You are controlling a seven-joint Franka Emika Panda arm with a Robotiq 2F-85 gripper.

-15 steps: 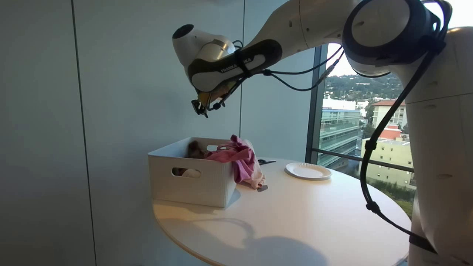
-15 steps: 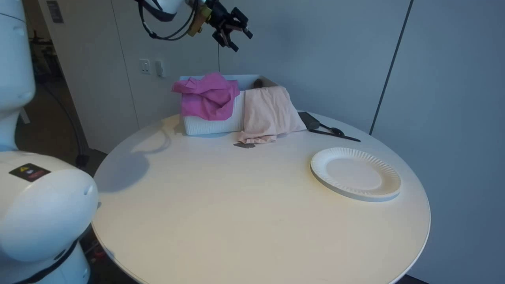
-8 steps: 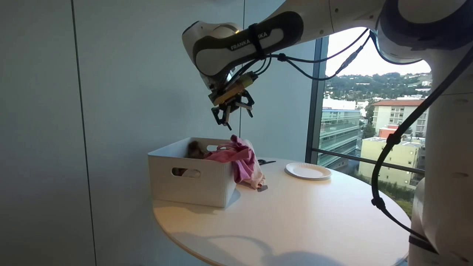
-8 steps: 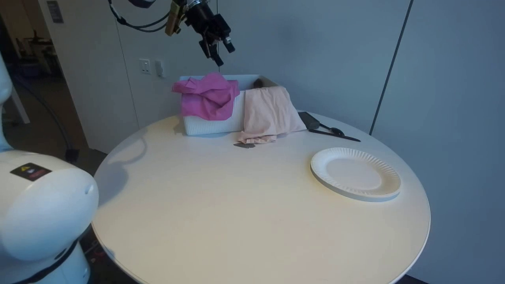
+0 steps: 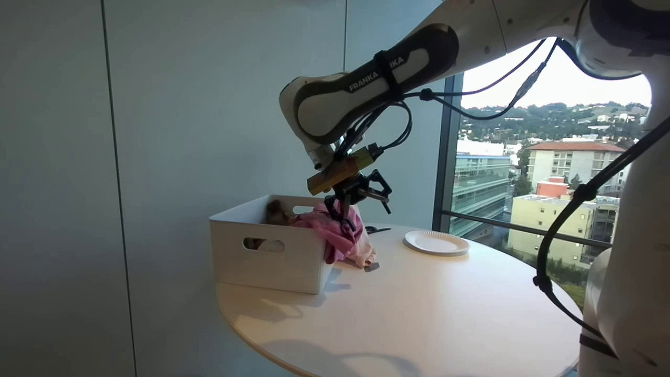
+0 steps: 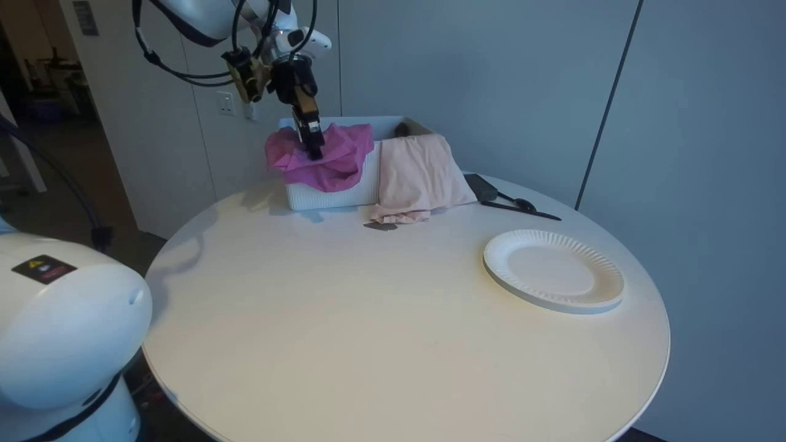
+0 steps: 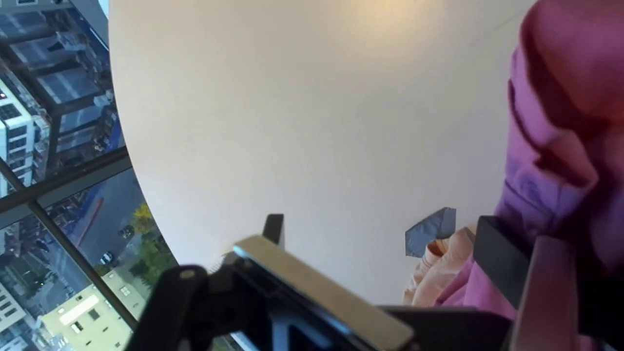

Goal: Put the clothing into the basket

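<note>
A white basket (image 5: 277, 269) stands at the table's edge by the wall; it also shows in an exterior view (image 6: 331, 197). A magenta-pink cloth (image 6: 347, 166) hangs over its rim, partly inside and partly outside. A pale pink cloth (image 6: 424, 178) hangs over the same side down to the table. My gripper (image 5: 368, 218) is open at the magenta cloth, outside the basket wall. One finger presses against the cloth; the other is apart from it. In the wrist view the magenta cloth (image 7: 541, 161) lies at the right, by the right finger, and the space between the fingers (image 7: 387, 242) holds no gripped cloth.
A brown item (image 5: 276, 212) is inside the basket. Black utensils (image 6: 516, 205) lie beside the pale cloth. A white paper plate (image 6: 552, 270) sits on the round table (image 6: 368, 337). A small grey patch (image 7: 431, 231) is by the pale cloth. A wall and window border the table.
My gripper has come down from above the basket to the magenta cloth and turned. The cloth is pushed and shifted slightly where the finger meets it. The gripper stays open.
</note>
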